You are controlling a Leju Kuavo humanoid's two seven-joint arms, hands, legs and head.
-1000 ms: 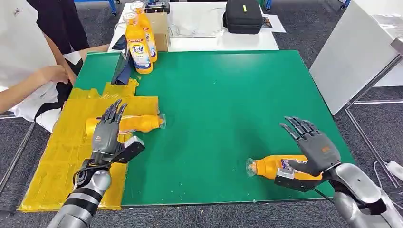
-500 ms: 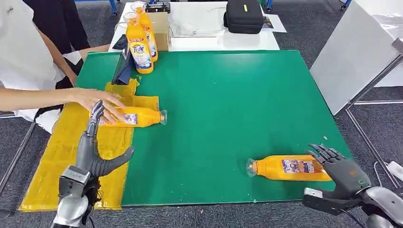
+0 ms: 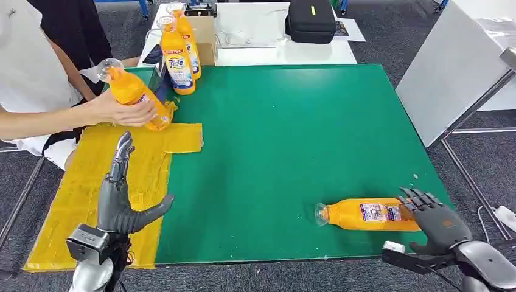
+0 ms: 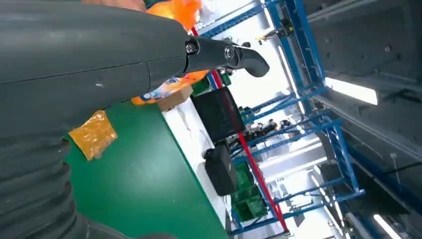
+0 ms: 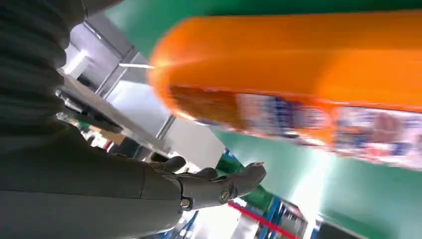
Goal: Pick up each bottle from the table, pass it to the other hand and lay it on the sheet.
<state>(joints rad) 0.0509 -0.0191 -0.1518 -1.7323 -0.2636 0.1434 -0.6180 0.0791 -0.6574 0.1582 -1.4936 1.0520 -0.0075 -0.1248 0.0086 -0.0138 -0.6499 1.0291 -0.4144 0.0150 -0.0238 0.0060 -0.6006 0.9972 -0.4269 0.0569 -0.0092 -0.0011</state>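
From the head view, one orange plastic bottle (image 3: 365, 215) lies on its side on the green tabletop (image 3: 292, 128), not yet picked up; the right hand (image 3: 439, 226) sits just beside its base, fingers spread and empty. The left hand (image 3: 118, 198) stands open above the yellow sheet (image 3: 91, 182), which bears no bottle; a person's hand (image 3: 125, 111) holds another orange bottle (image 3: 131, 92) above it. Left wrist view: green surface, blue racking. Right wrist view: the lying bottle looms close, ungrasped.

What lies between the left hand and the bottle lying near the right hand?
In the head view, bare green mat alone separates the left hand from the lying bottle.
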